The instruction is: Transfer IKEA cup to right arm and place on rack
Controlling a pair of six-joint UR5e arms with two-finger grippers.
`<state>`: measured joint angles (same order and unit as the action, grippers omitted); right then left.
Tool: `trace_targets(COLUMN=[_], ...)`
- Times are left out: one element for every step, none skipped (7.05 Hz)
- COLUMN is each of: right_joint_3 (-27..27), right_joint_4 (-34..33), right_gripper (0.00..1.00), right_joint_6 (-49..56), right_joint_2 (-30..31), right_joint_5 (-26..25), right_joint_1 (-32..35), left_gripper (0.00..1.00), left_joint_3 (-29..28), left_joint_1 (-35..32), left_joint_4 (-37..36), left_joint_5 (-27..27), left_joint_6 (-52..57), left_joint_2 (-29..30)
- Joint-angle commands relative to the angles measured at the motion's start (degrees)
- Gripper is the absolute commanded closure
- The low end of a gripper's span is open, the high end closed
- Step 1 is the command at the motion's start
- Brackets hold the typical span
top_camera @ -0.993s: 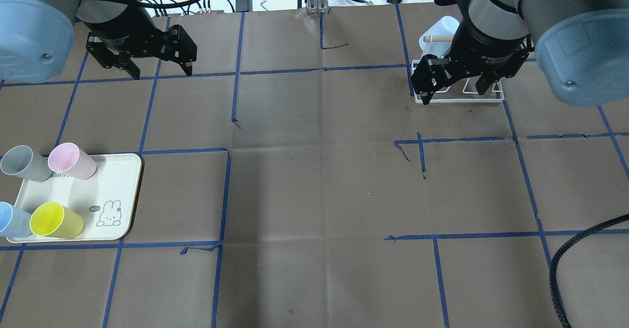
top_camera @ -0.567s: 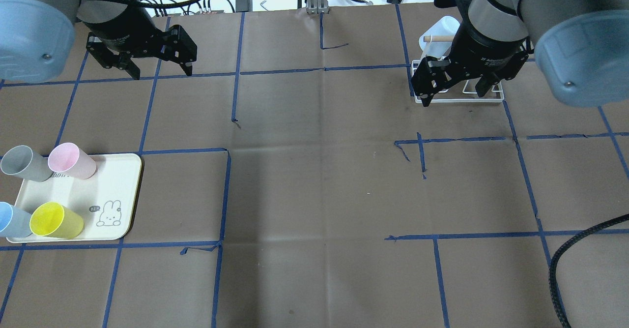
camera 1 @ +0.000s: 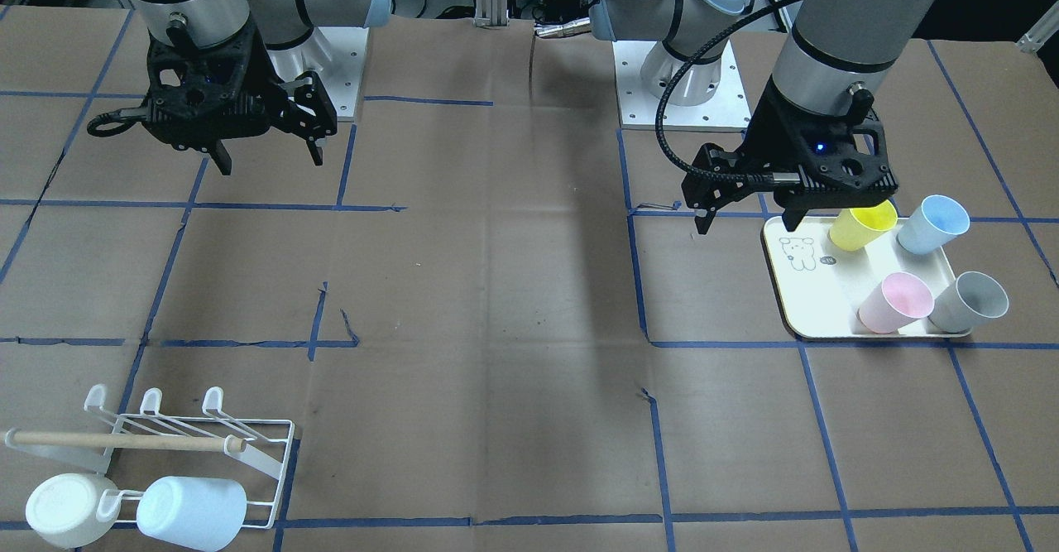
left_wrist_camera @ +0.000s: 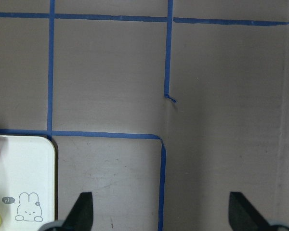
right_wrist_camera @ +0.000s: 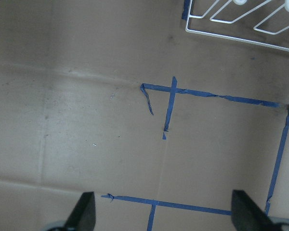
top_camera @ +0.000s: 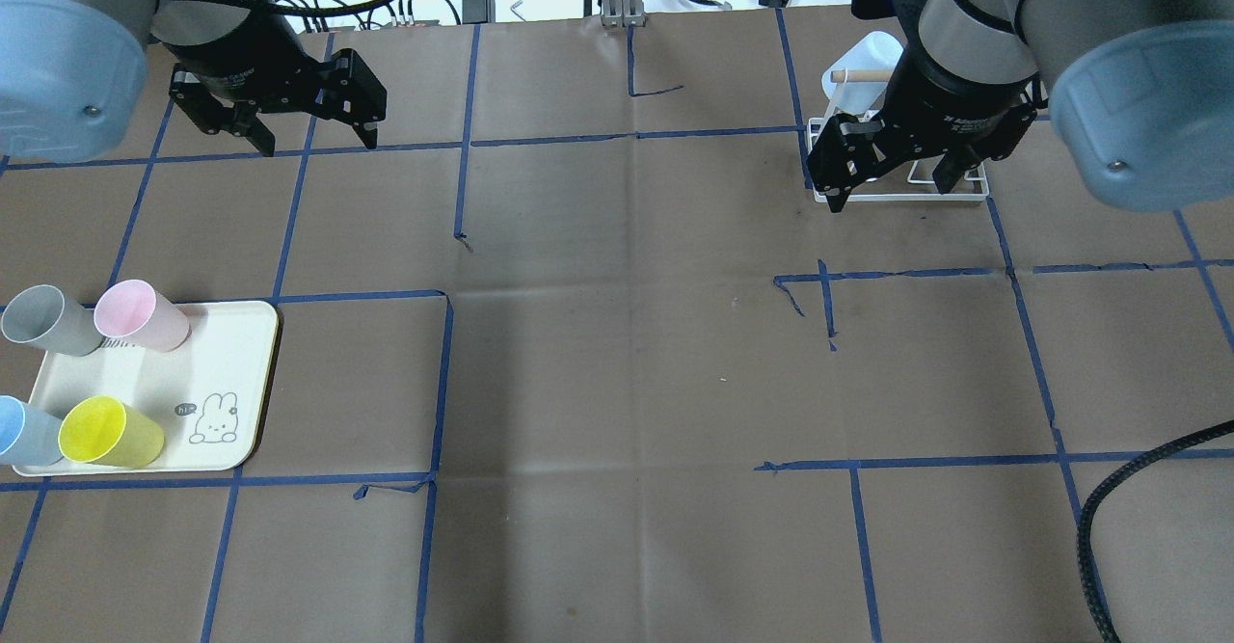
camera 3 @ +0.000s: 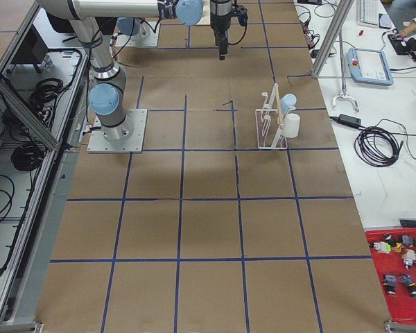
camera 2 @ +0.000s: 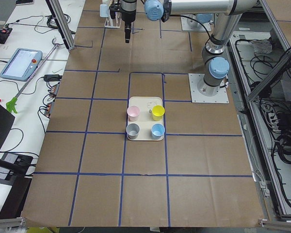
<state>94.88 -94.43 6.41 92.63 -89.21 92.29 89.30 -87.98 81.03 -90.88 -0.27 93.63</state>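
Cups point(camera 1: 895, 302) sit on the tray point(camera 1: 815, 295), untouched. Left pincer point(camera 1: 745, 225), near the tray, and right pincer point(camera 1: 270, 163) both hang wide open, empty. The left one should straddle one cup squarely, clear of neighbours.

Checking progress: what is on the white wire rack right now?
Two cups hang on the rack: a white cup and a pale-blue cup. The other row's three pegs are bare. In the overhead view the right gripper covers most of it.
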Motion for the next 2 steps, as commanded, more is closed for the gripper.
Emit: trace_targets(right_joint_3=[0.04,0.04], right_joint_4=[0.13,0.13], right_gripper=[0.0,0.0], right_joint_6=[0.0,0.0], right_joint_2=[0.18,0.27], right_joint_5=[0.09,0.09], right_joint_1=[0.09,0.09], left_gripper=[0.0,0.0], left_joint_3=[0.0,0.0], left_joint_1=[0.0,0.0], left_joint_4=[0.0,0.0], left_joint_5=[0.0,0.0], left_joint_6=[-0.08,0.0], left_joint_2=[0.06,-0.03])
